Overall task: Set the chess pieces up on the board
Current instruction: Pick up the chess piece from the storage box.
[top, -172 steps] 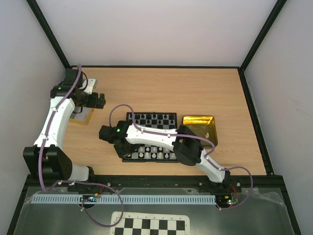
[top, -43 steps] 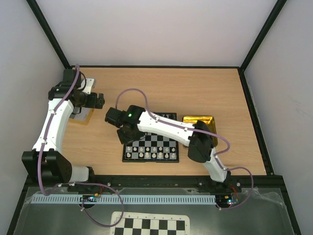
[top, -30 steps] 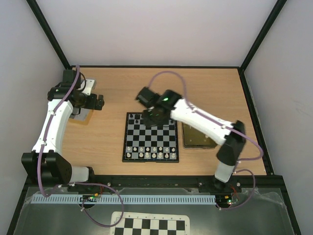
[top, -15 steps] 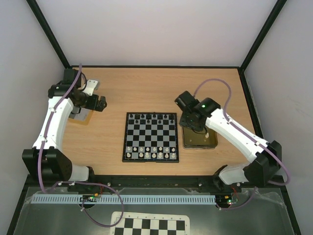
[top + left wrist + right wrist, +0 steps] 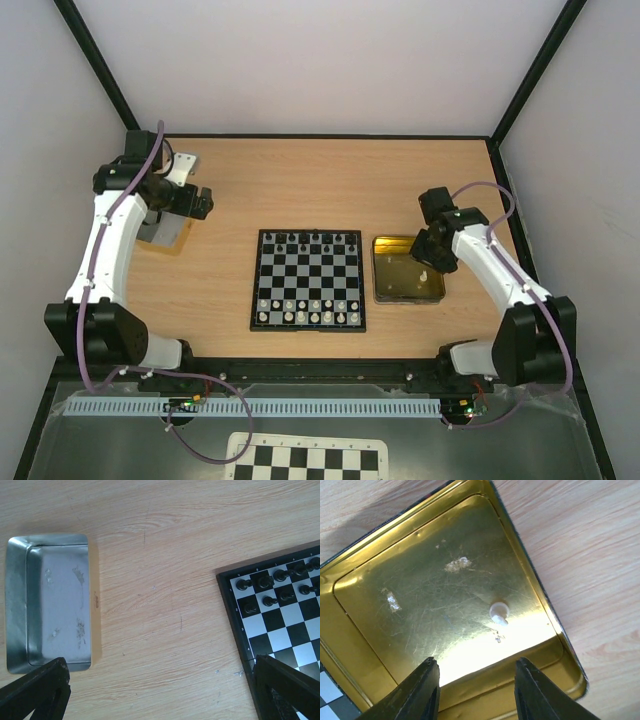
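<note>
Right gripper point(image 5: 476, 664): released, fingers point(image 5: 424, 690) spread, nothing between them. In the top view it hangs over the 1 o'clock corner of the gold tray point(image 5: 380, 290).

One white piece point(image 5: 498, 613) lies on the tray floor, about 4 o'clock of the tray centre and close to the 3 o'clock wall. In the right wrist view it sits just past the fingertips, in line with the gap and apart from both. Can't tell if it is upright or tipped. Nothing else shows in the tray.

The board point(image 5: 309, 327) is mid-table, square to the near edge. The gold tray is just beside it at 3 o'clock, not touching as far as I can see.

White pieces point(image 5: 306, 311) fill the two rows at the board's 6 o'clock edge, except for one empty square. Black pieces point(image 5: 310, 241) are along the 12 o'clock edge. The middle squares are bare.

Left gripper point(image 5: 160, 672): released, jaws wide, only the finger point(image 5: 35, 695) ends show at the bottom corners of the wrist view. In the top view it sits well off at 10 o'clock of the board, over the silver tray point(image 5: 160, 232).

In the left wrist view the silver tray is at 9 o'clock, holding nothing. A board corner with black pieces is at 3 o'clock. Bare table point(image 5: 160, 580) lies between them.
</note>
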